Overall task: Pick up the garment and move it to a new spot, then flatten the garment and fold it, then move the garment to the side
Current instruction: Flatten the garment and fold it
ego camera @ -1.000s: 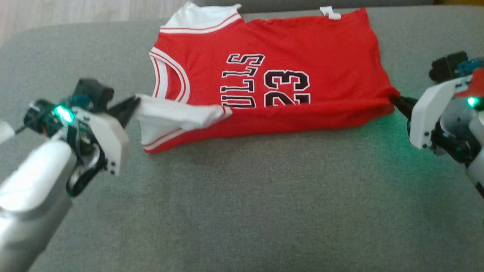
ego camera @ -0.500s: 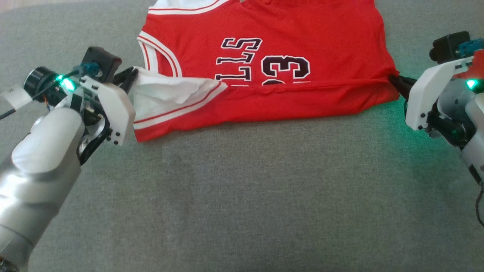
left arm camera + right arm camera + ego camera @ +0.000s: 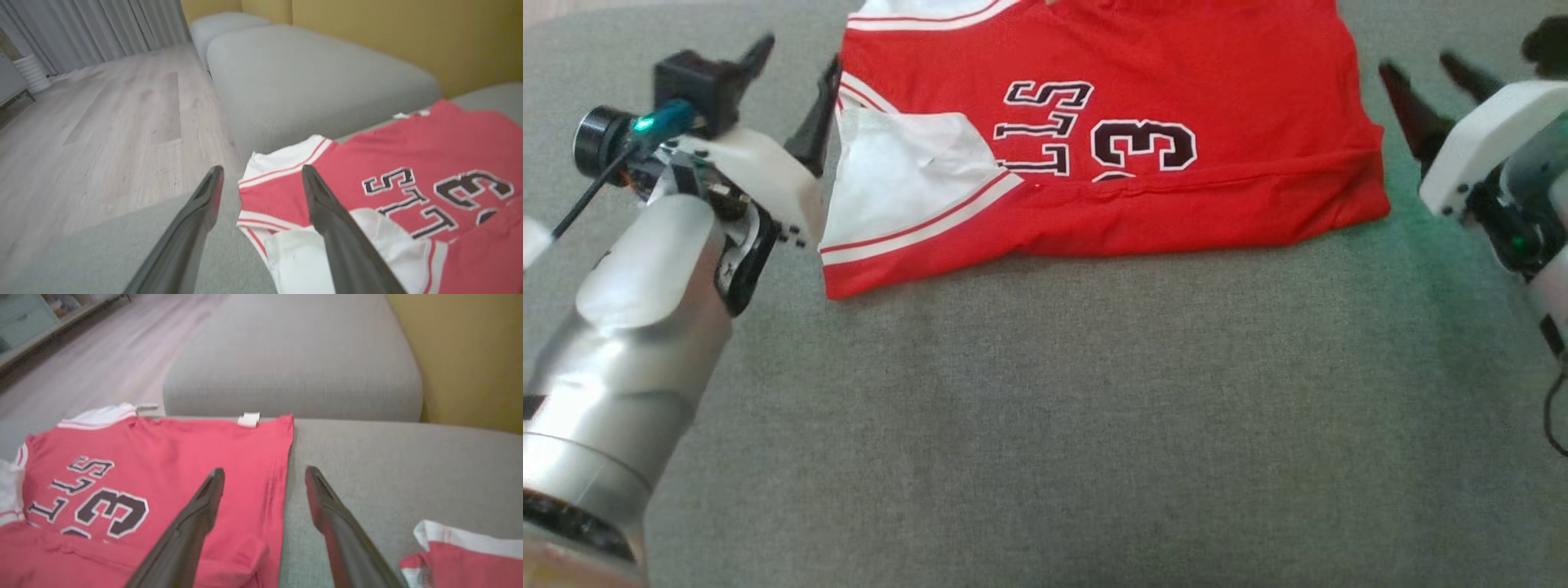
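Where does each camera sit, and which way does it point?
Head view: on the head, looking down at the red jersey on a grey cushion; left gripper and right gripper flank it, open.
Left wrist view: on that wrist, looking along its fingers over the jersey's white-trimmed end.
Right wrist view: likewise, along its fingers, over the plain end.
All share the jersey's lettering.

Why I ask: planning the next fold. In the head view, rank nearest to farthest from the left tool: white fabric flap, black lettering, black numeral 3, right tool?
1. White fabric flap, beside the left tool.
2. Black lettering, middle of the red jersey.
3. Black numeral 3, right of the lettering.
4. Right tool, past the jersey's right edge.
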